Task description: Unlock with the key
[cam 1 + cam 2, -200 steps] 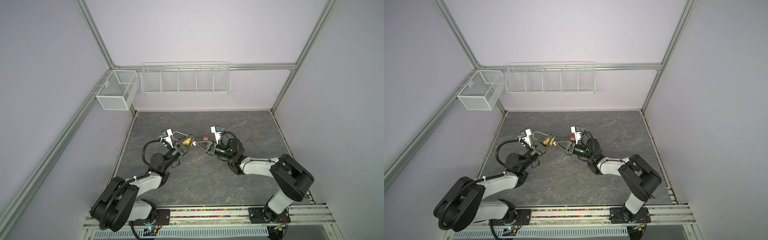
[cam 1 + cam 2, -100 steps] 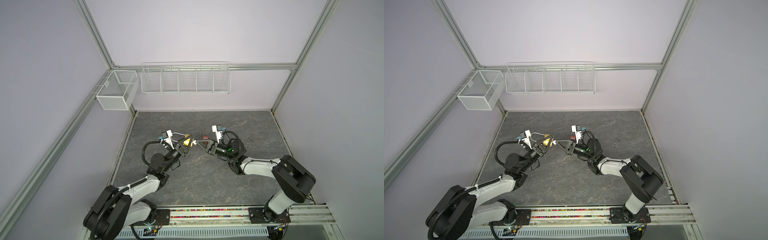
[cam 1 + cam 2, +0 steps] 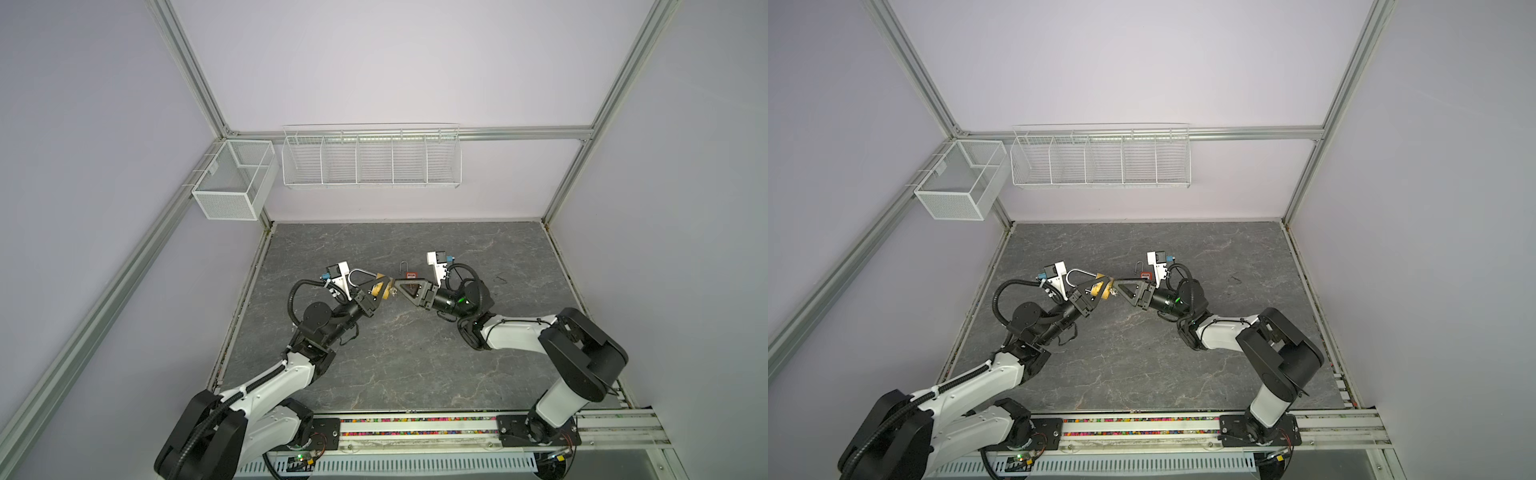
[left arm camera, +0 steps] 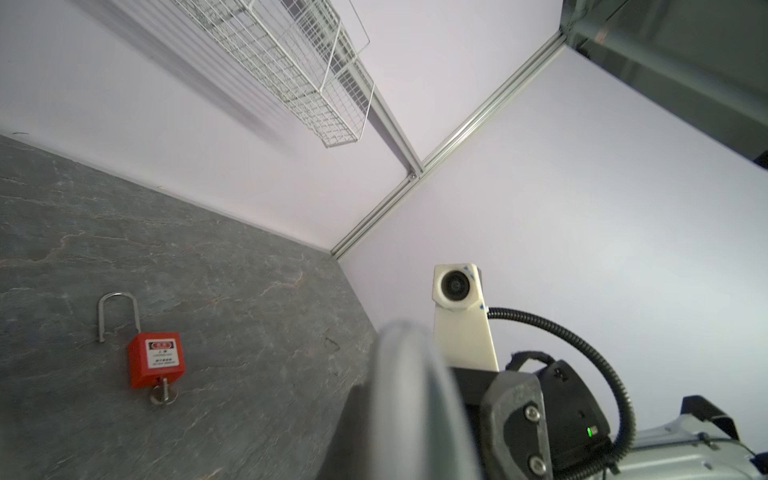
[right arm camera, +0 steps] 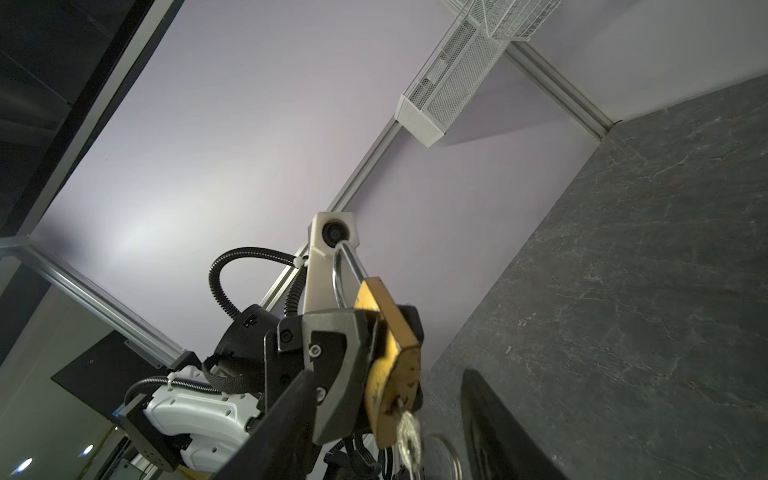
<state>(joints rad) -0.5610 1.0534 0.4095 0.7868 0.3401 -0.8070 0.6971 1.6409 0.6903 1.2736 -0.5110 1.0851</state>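
left fingers [image 5: 328, 349] clamped on a brass padlock [image 5: 390, 361], key [image 5: 409, 440] poking out of it, right fingers [image 5: 494, 428] apart around the key

I see a dull, scuffed brass padlock [image 5: 392, 353] with a bright polished steel shackle [image 5: 336, 278], a silvery metal key [image 5: 409, 440], a smooth red plastic padlock [image 4: 156, 359], and the desk [image 3: 415, 353] matt grey, stone-veined.

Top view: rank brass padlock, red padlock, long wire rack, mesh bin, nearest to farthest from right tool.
1. brass padlock, mid-air in the left tool, by the tips of the right tool.
2. red padlock, lying just behind it.
3. long wire rack, back wall.
4. mesh bin, left wall corner.
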